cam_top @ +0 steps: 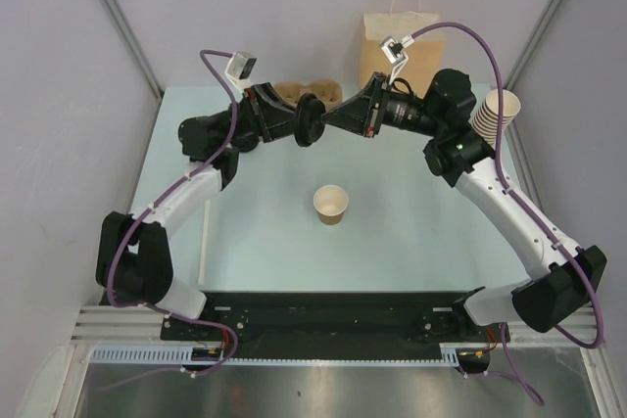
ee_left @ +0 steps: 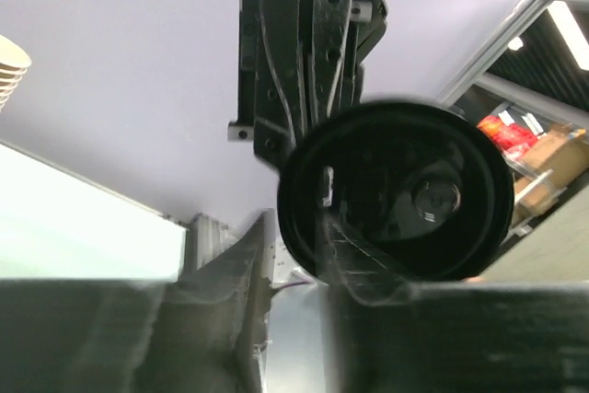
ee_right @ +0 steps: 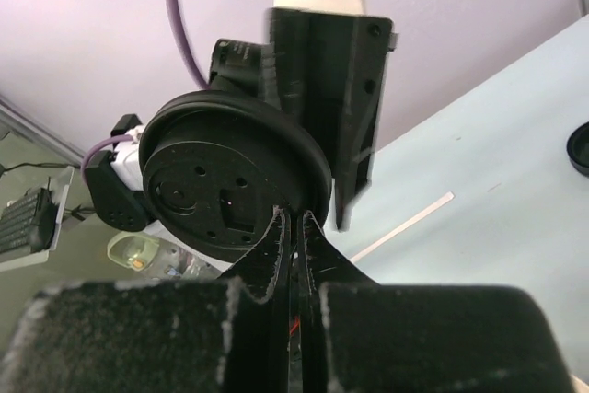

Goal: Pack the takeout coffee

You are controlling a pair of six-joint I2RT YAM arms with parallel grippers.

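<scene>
Table (cam_top: 265,227): pale blue, with both arm bases bolted at its near edge.

Thin white stick (cam_top: 204,242): lies flat on the near left of the table, just beside the left arm.

Cup (cam_top: 331,205): small, tan paper, cream inside. It stands upright with its mouth open at mid-table, uncovered, alone and well apart from both pincers.

Lid (cam_top: 310,121): round, black plastic. It is held in the air on edge above the far half of the table, beyond the cup and between the two pincers.

Right pincer (ee_right: 294,227): jaws pinched together on the lower rim of the lid.

Left pincer (ee_left: 294,273): jaws parted. One finger crosses the front of the lid; whether it touches cannot be told.

Brown pulp tray (cam_top: 294,93): on the far table, partly hidden behind the left pincer.

Stack of cups (cam_top: 493,113): far right, beside the right arm's elbow.

Paper bag (cam_top: 402,36): brown, handled, upright at the far edge.
</scene>
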